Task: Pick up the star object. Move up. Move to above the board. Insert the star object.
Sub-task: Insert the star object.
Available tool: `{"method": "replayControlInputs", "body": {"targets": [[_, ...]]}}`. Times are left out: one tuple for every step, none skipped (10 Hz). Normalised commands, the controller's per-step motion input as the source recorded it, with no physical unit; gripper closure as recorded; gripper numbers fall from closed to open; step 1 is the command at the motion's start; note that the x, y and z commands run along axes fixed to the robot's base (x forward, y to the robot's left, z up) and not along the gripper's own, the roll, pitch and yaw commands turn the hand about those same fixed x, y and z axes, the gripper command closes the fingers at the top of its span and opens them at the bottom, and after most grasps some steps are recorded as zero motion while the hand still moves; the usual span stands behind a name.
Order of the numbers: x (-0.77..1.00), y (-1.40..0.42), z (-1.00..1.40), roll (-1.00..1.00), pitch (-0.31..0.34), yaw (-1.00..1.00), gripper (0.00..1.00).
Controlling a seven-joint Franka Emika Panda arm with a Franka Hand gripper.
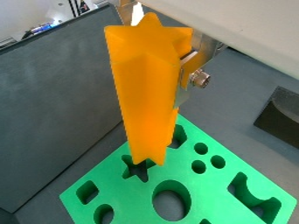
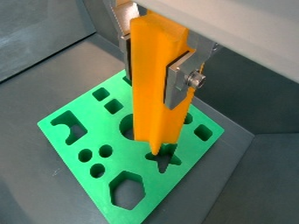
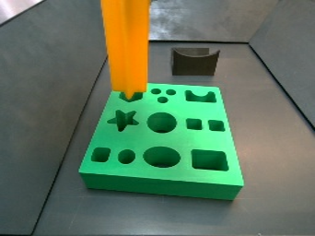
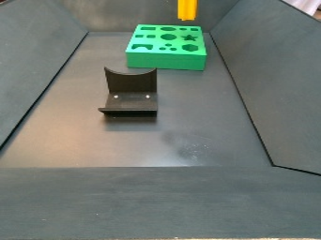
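Orange star object (image 1: pixel 149 92) fills the near field in both wrist views, held upright with its long axis vertical; you have the hand (image 2: pixel 162 77) pinching it, one silver finger (image 2: pixel 179 80) flat against a ridged side. Its lower end hangs just above the green board (image 2: pixel 82 131), close over the star cutout (image 2: pixel 163 159), of which a few dark points show around the tip. Your coming move looks to be a straight descent, provided the ridges match the cutout's points; I cannot confirm that rotation.

Reading a side view left to right: star cutout (image 3: pixel 121 119), then round and square holes, all empty. The fixture (image 4: pixel 128 92) stands on the tabletop (image 4: pixel 175 131), well apart from the board.
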Motion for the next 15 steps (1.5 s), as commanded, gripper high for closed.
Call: {"method": "replayControlInputs", "body": {"targets": [[0.04,-0.03,-0.05,0.00,0.000,0.00,1.00],[0.00,0.00,-0.13,0.02,0.000,0.00,1.00],[0.00,0.00,-0.19,0.06,0.000,-0.11,1.00],[0.00,-0.01,-0.20,0.06,0.000,-0.20,1.00],[0.00,-0.01,-0.21,0.05,0.000,-0.26,1.00],[0.01,0.00,-0.15,0.00,0.000,-0.13,1.00],[0.01,0.00,-0.09,0.00,0.000,0.00,1.00],[0.03,0.00,-0.17,0.00,0.000,0.00,1.00],[0.10,-0.07,-0.31,0.00,-0.004,-0.03,1.00],[0.12,-0.10,-0.33,0.00,0.000,-0.03,1.00],[0.12,-0.11,-0.31,0.01,0.000,-0.03,1.00],[0.12,-0.08,-0.30,0.01,0.000,-0.03,1.00],[0.10,-0.03,-0.31,0.01,0.000,-0.04,1.00],[0.11,0.00,-0.28,0.03,0.000,-0.01,1.00],[0.05,0.00,-0.23,0.04,0.000,0.00,1.00]]}}
